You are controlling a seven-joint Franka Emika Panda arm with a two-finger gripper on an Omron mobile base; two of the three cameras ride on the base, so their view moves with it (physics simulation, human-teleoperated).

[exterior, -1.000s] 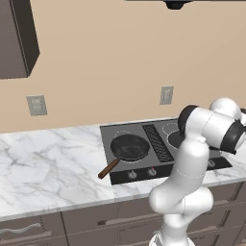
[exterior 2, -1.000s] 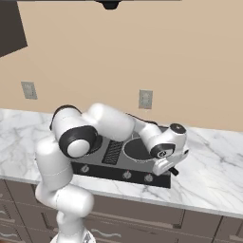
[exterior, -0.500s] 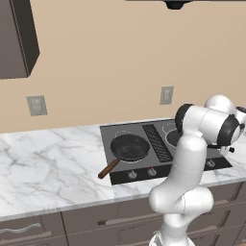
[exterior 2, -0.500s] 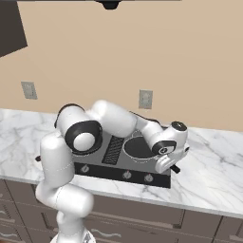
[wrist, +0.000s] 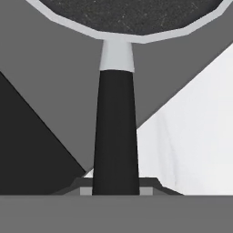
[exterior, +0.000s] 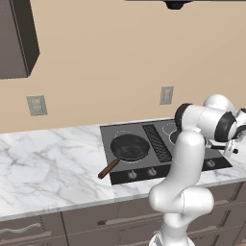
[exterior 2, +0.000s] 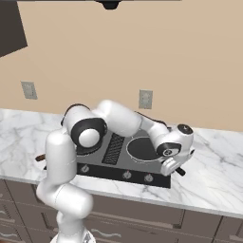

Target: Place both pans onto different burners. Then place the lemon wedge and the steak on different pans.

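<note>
Cooktop carries the wooden-handled pan on its left burner, while the dark pan sits over the right burner. Gripper is clamped on that pan's handle, a stiff, probably slick bar; gripped at its far end, the rigid, heavy-looking pan will likely want to tip.

**Hidden and cut-off bits**

Dark pan: right base view shows just part of its disc; the arm covers its 3 o'clock side. Hand view cuts off the bowl at 12 o'clock. Its handle runs out of sight at 6 o'clock, but the fingertips can be made out on either side of it. Left base view: arm blocks the cooktop's right half. Wood-handled pan is mostly behind the arm in right base view.
</note>
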